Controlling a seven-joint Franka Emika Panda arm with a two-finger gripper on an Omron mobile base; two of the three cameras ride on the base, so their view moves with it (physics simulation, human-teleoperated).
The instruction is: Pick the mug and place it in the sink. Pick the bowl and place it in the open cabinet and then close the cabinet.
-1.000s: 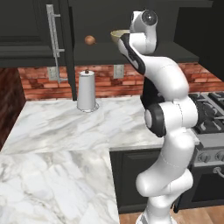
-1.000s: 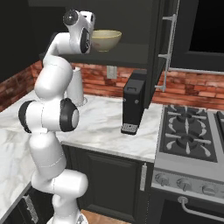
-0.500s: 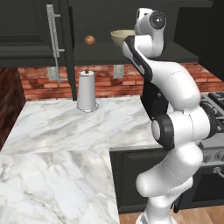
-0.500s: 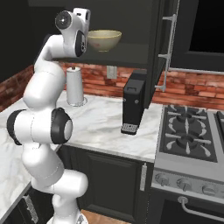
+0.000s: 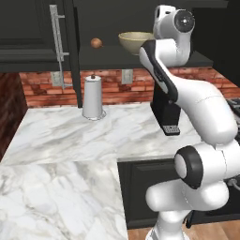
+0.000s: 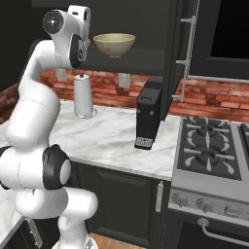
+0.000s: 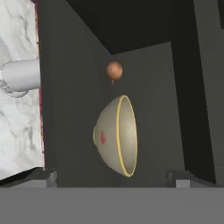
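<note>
Nearest thing: the jaws (image 7: 113, 177), spread wide with nothing between them, tips poking up at the bottom of the hand view, just short of the bowl (image 7: 114, 136). Bowl already parked on the shelf (image 6: 124, 62) of the upper cabinet (image 6: 173, 58), upright, toward the shelf's front edge, not touching the jaws. Looks sideways from the hand camera, but only because the hand is rolled. Faint red mark on its side, thin bright yellow rim, all as expected.

Further along the shelf, a small brown ball (image 5: 96, 43), apart from the bowl and nearer the cabinet's left side. Not part of the job, so best left alone.

Down below on the bench (image 5: 75, 136): a paper towel roll (image 5: 92, 97) standing near the back edge against the brick wall, and a black coffee machine (image 6: 148, 114) closer to the stove (image 6: 209, 155) end.

Cabinet door (image 6: 182, 53) wide open, swung out to the right with its silver bar handle facing the room. Can't say anything about the mug or the sink from here.

Progress guess: bowl placement looks done, given the bowl sitting free on the shelf and the jaws apart. Left to do: back the hand out of the opening, get round to that right door and push it shut. Worth watching the arm's clearance against the door edge while pulling out.
</note>
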